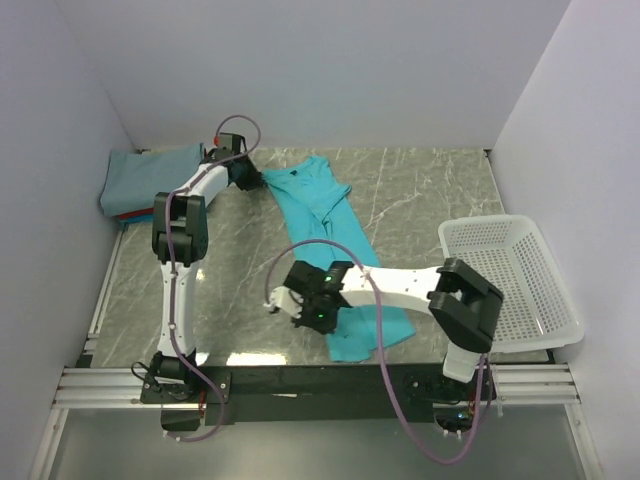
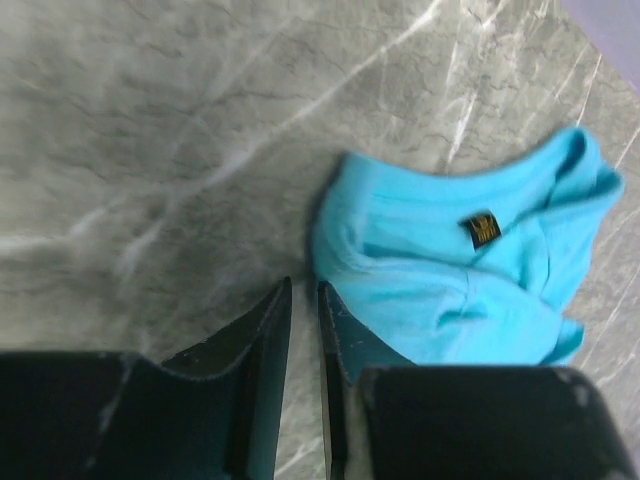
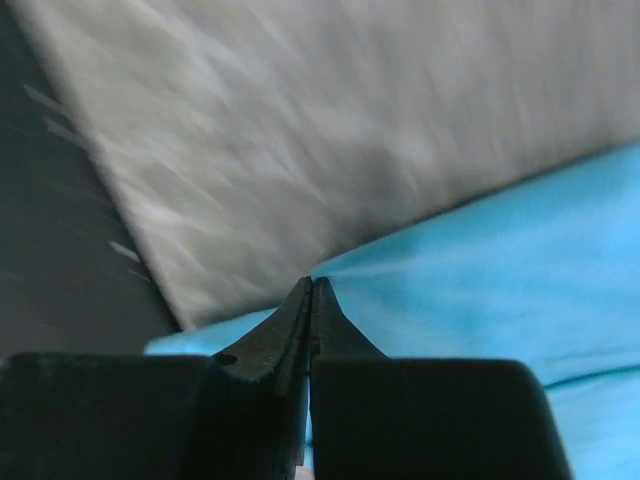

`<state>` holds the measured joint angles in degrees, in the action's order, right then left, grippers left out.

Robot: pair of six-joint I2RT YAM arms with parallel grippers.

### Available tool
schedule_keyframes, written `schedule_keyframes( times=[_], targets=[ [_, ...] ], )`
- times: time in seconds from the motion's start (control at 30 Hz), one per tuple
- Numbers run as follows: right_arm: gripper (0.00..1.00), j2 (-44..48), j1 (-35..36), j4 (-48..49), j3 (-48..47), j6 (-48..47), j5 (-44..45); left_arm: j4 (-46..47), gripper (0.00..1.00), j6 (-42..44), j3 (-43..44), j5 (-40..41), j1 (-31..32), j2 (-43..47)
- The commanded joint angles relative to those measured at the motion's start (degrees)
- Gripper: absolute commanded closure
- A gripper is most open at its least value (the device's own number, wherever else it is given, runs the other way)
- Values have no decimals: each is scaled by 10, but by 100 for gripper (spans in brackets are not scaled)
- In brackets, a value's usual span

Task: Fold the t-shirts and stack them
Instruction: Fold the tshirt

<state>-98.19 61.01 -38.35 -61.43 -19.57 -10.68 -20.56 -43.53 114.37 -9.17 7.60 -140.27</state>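
A bright turquoise t-shirt (image 1: 335, 225) lies stretched in a long strip from the table's back centre toward the front; its collar with a dark label (image 2: 483, 229) shows in the left wrist view. My left gripper (image 1: 243, 165) (image 2: 303, 285) sits low just left of the collar end, its jaws a narrow gap apart with only marble between them. My right gripper (image 1: 300, 305) (image 3: 312, 282) is at the shirt's near left edge, shut, with the turquoise cloth (image 3: 480, 260) drawn to a point at its tips. Folded t-shirts (image 1: 150, 175) are stacked at the back left, grey-blue on top, red beneath.
A white mesh basket (image 1: 500, 222) stands at the table's right edge. White walls close in the back and both sides. The black frame rail (image 1: 330, 375) runs along the front of the marble table (image 1: 230, 290).
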Motion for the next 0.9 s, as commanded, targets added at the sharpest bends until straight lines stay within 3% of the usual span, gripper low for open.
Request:
schedule_keyframes(
  times=[0.0,0.17,0.27,0.3,0.43,0.47,0.57,0.7,0.77,0.8,0.87],
  targets=[
    [98,-38,29,-19,-90,-4,-62,-20,76,41,-9,10,-18,13],
    [92,-96,47,-65,-202,-5,-91,-21,75,70,-10,-7,-24,40],
    [72,-90,45,-92,-234,-16,-86,-25,71,90,-5,-15,-25,60],
    [60,-82,41,-96,-236,-25,-83,-24,67,102,-5,-15,-27,68],
    [46,-6,-3,-113,-224,-52,-79,15,47,136,-48,5,-32,145],
    [45,8,-39,-111,-221,-58,-84,24,39,144,-71,7,-35,184],
    [37,50,-117,-83,-212,-61,-89,56,29,155,-133,1,-39,273],
    [29,67,-298,-2,-228,-9,-133,108,27,127,-262,-51,-41,394],
    [18,61,-353,92,-228,39,-165,121,27,121,-335,-80,-41,460],
    [6,52,-380,121,-229,104,-184,124,27,115,-360,-108,-39,482],
    [6,-10,-444,180,-258,181,-230,113,27,121,-423,-127,-35,543]
  ],
)
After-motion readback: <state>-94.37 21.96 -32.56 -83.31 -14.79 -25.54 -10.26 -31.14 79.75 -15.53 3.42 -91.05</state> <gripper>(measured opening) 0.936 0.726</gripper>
